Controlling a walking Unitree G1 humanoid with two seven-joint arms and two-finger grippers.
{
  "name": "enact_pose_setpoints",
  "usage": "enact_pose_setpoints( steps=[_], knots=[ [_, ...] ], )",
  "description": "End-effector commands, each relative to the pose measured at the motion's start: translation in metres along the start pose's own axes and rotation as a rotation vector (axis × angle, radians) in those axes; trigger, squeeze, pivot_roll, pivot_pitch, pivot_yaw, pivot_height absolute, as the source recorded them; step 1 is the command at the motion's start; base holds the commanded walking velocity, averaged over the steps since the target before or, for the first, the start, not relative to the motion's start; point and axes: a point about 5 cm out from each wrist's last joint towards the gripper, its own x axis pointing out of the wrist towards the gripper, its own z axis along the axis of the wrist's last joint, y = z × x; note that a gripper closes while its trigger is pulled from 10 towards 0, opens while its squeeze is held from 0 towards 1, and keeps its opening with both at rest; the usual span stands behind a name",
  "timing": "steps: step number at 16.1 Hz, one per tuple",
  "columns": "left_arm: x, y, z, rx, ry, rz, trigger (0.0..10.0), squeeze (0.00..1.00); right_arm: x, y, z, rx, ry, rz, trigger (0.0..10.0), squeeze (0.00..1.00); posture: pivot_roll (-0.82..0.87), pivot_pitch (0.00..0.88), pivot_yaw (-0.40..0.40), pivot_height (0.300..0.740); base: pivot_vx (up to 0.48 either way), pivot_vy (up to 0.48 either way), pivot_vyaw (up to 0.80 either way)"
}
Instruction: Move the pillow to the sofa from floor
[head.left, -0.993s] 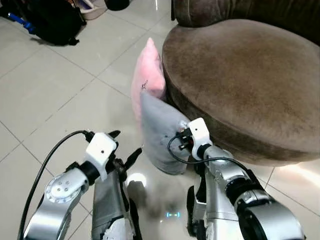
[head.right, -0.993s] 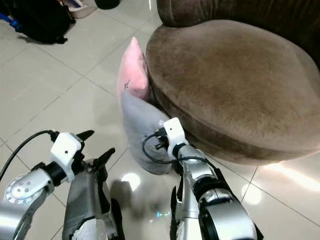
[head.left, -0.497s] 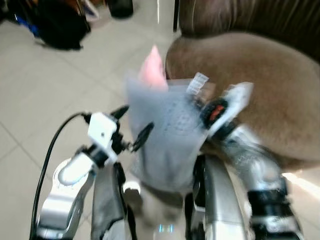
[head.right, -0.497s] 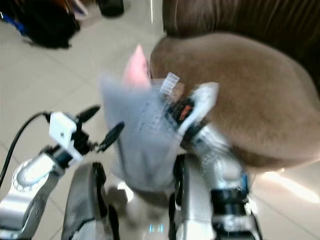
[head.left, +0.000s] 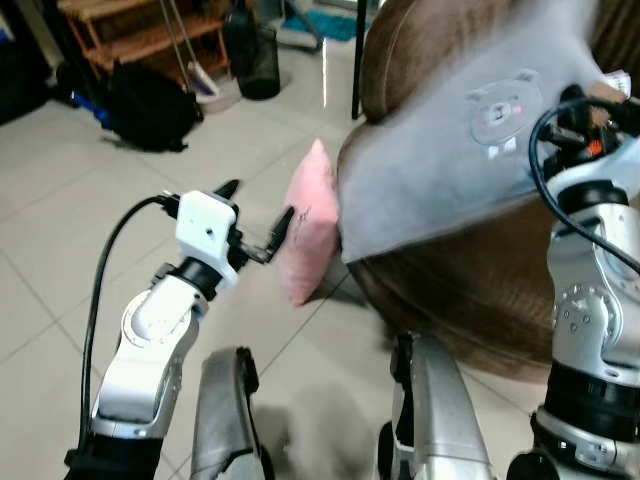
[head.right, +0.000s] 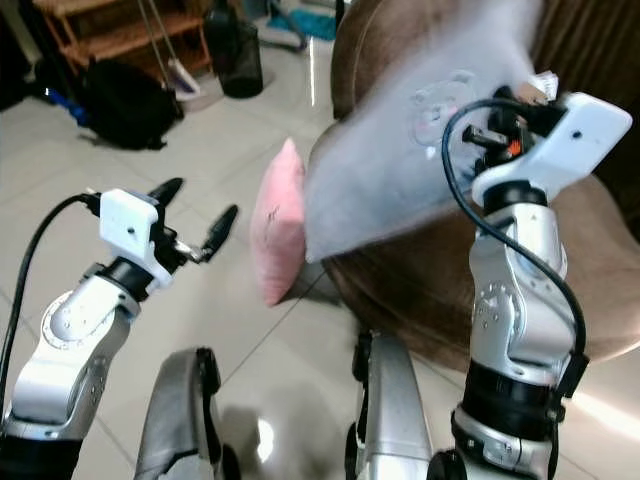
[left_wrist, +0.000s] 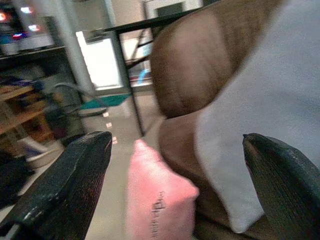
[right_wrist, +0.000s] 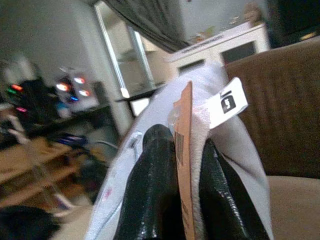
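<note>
A grey pillow (head.left: 450, 170) with a small bear print hangs in the air over the brown sofa (head.left: 470, 280). My right gripper (right_wrist: 177, 200) is shut on its top edge, beside a white tag and a cardboard label. A pink pillow (head.left: 308, 235) stands on the tiled floor, leaning against the sofa's side. My left gripper (head.left: 255, 215) is open, held up just left of the pink pillow and apart from it. In the left wrist view the pink pillow (left_wrist: 157, 200) sits between the two spread fingers (left_wrist: 65, 180), with the grey pillow (left_wrist: 270, 110) beyond.
A black bag (head.left: 150, 105) lies on the floor at the back left, near a wooden shelf (head.left: 140, 30) and a dark bin (head.left: 255, 65). Pale floor tiles (head.left: 60, 260) stretch to the left of the sofa. My legs show at the bottom.
My right gripper has lifted the grey pillow from the floor beside the sofa up over the seat. The camera has tilted up. The left gripper has risen towards the pink pillow.
</note>
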Motion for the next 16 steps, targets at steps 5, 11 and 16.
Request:
enact_pose_setpoints(
  steps=[5,11,16],
  knots=[
    [0.003,0.008,-0.003,0.072,0.05,0.111,10.0,0.0,-0.006,0.025,-0.02,-0.159,0.055,0.074,10.0,0.0,-0.01,0.0,0.003,0.536,0.0,0.0,0.0],
    [0.006,0.003,-0.001,0.098,0.044,0.106,10.0,0.0,0.007,0.037,0.006,-0.129,-0.018,0.089,10.0,0.0,-0.02,0.0,-0.005,0.591,0.0,0.0,0.0],
    [0.01,0.002,0.003,0.077,0.023,0.118,10.0,0.0,0.011,0.038,0.01,-0.117,-0.023,0.084,10.0,0.0,-0.02,0.007,-0.005,0.646,0.0,0.0,0.0]
  ],
)
